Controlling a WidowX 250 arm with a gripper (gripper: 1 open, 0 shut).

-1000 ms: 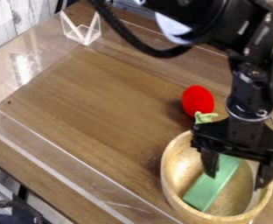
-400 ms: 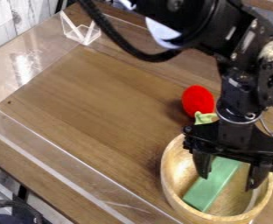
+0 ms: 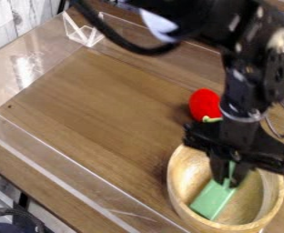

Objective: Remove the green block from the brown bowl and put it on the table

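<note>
The brown bowl (image 3: 177, 175) stands at the table's (image 3: 96, 105) front right. In it the green block (image 3: 214, 201) lies slanted, its lower end toward the near rim. My gripper (image 3: 233, 177) reaches straight down into the bowl. Its two dark fingers have come together over the block's upper end. The block still rests inside the bowl, its upper part hidden behind the fingers.
A red strawberry toy (image 3: 204, 103) with a green stem lies just behind the bowl, close to the arm. A small clear plastic stand (image 3: 84, 32) sits at the back left. Low clear walls (image 3: 29, 68) edge the tabletop.
The fingers stood wide apart astride the block in the earlier frames. They have now closed together above its upper end, and the gripper has shifted slightly left.
</note>
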